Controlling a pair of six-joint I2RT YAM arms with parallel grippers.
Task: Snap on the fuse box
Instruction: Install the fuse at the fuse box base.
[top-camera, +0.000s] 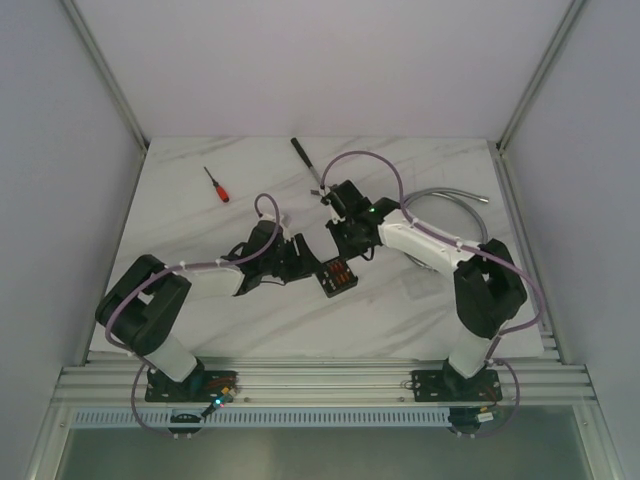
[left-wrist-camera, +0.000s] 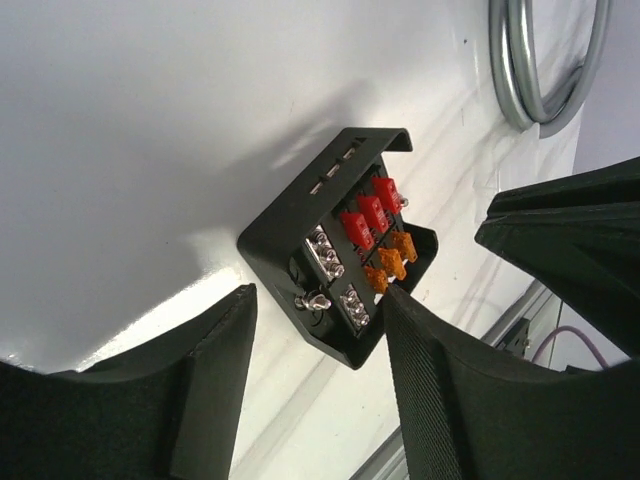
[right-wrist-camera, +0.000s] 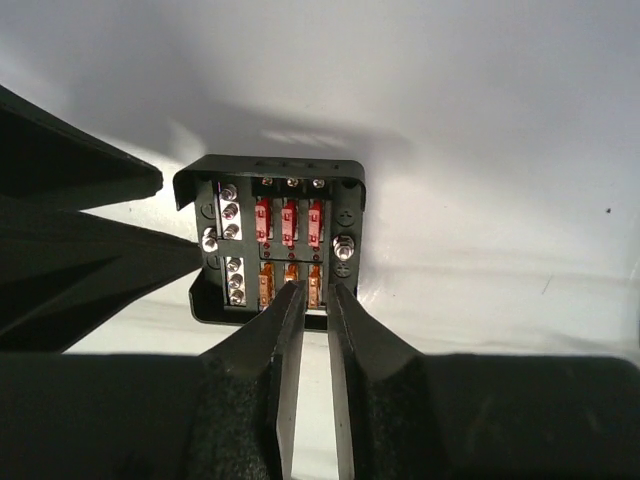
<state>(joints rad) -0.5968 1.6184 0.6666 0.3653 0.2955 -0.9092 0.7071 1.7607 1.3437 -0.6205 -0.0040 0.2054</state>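
Two tools crowd the fuse box (top-camera: 338, 275), which lies flat on the marble worktop (top-camera: 400, 320) between them, face up, with its red and orange fuses bare and no cover on it. Spread wide, the left tool (left-wrist-camera: 318, 385) straddles the box's near corner without clamping it, probably to fence it against sliding. Only a narrow slit, with nothing in it, parts the right tool (right-wrist-camera: 314, 330). Its tips sit at the box's edge, seemingly placed for pressing rather than gripping.
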